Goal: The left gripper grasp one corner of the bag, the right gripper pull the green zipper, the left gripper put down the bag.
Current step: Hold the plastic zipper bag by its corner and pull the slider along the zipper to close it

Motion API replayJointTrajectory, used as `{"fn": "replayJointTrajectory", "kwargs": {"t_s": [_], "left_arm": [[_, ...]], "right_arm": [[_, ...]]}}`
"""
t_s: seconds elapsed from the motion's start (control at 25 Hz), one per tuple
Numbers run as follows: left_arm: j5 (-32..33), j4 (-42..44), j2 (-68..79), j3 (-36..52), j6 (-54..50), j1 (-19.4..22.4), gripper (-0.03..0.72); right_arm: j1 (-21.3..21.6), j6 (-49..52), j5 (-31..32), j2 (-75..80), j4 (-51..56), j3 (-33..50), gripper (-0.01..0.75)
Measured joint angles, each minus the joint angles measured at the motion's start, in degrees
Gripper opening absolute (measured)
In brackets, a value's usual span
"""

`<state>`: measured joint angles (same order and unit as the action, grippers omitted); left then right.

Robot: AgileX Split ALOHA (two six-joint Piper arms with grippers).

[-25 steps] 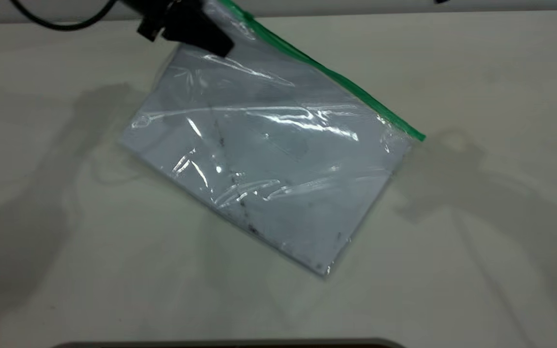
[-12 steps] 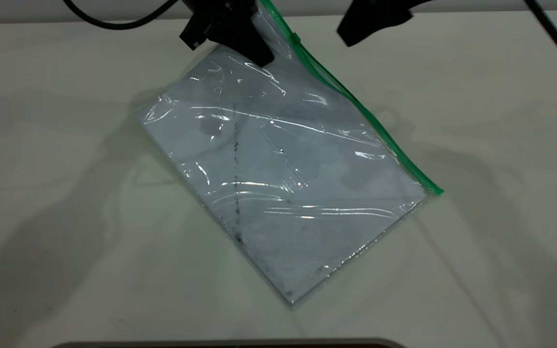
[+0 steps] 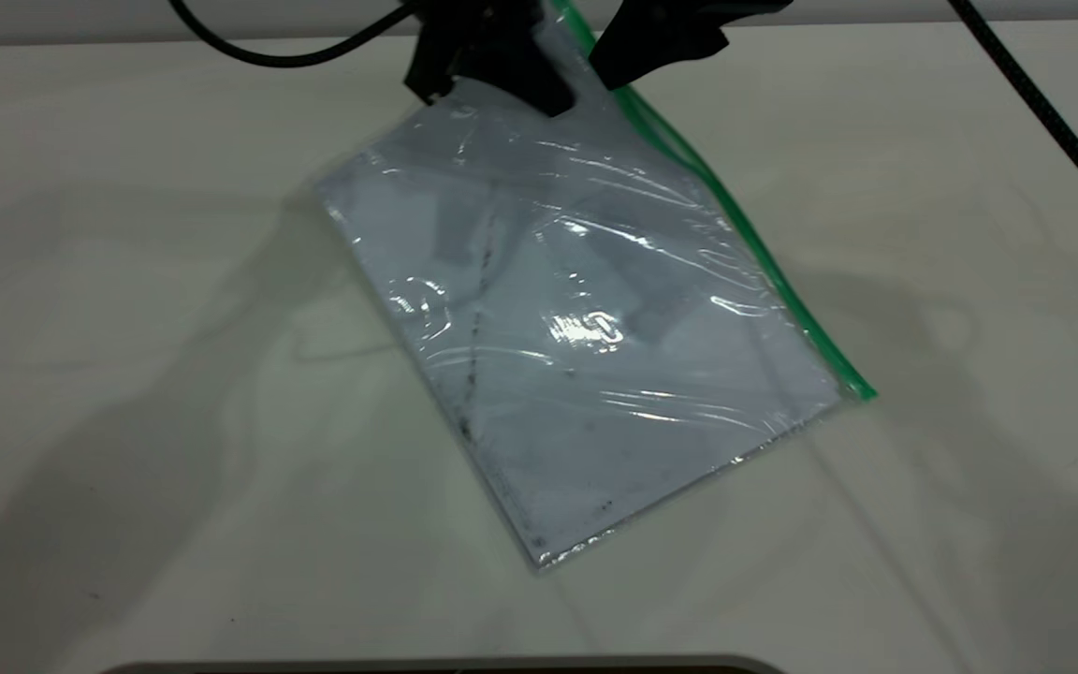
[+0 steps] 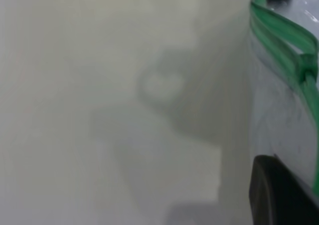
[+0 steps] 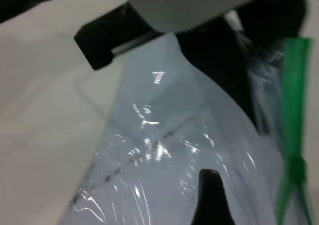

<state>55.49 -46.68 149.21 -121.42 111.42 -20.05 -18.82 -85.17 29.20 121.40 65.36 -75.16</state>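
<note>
at the frame's top, left gripper point(image 3: 539, 89) jaws clamp the bag point(image 3: 595, 318) corner (right gripper point(image 3: 616, 73) unclear).

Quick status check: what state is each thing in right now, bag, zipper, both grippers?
bag: top corner lifted, lower end on the table.
green zipper: partly parted near the slider.
left gripper: shut on the bag's top corner.
right gripper: at the zipper's upper end, grip not visible.

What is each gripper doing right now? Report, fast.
Left gripper: closed on the bag's top corner.
Right gripper: at the green zipper; cannot tell.
</note>
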Motion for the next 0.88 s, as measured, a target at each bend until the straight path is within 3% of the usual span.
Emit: {"fn": "replayJointTrajectory", "kwargs": {"t_s": [0.4, 0.88], "left_arm": [[-0.34, -1.90, 0.00, 0.00, 2.50, -1.31, 0.053], [-0.40, -4.87, 0.06, 0.00, 2.93, -1.31, 0.053]], "right_arm": [[0.00, -1.05, -1.48, 0.73, 1.08, 0.00, 0.538], [0.00, -1.05, -3.08, 0.73, 1.49, 0.00, 0.168]]}}
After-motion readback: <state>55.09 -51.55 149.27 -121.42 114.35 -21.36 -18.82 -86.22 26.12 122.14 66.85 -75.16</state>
